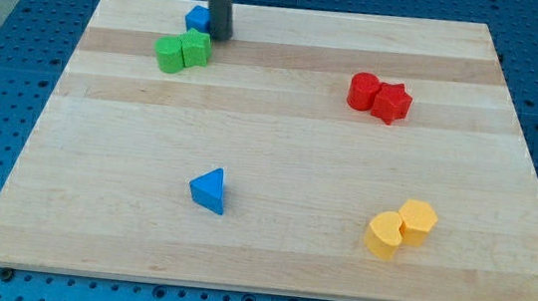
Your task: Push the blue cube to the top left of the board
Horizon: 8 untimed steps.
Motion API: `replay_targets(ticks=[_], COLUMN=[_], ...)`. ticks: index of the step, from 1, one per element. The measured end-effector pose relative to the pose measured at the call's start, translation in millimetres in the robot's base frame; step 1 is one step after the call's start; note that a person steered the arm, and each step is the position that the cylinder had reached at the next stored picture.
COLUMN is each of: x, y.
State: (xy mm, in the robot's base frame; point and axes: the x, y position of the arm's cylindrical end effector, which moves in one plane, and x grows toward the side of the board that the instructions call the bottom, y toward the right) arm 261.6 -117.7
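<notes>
Here my tip (pixel 219 37) touches the blue cube (pixel 198 18) from the view's right, near the tabletop (pixel 267 261) top-left, likely to push leftward. No fingers exist; green blocks (pixel 182 51) sit just below

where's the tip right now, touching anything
My tip: no gripper, nothing held; it sits against the blue cube's right side, just above the green blocks.

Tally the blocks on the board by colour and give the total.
Blue: 2, a blue cube beside my tip and a blue triangular block
Green: 2 green blocks
Red: 2 red blocks
Yellow: 2 yellow blocks
Total: 8
</notes>
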Motion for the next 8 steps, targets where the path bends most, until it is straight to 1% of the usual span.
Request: replay_targets(ticks=[1,2,3,4,5,7,8], x=[-6.0,-14.4,-25.2,-25.2,-25.1,10.2,4.0], y=[-3.2,16.9,-0.7,-40.3,-59.3,-63.9,-73.8])
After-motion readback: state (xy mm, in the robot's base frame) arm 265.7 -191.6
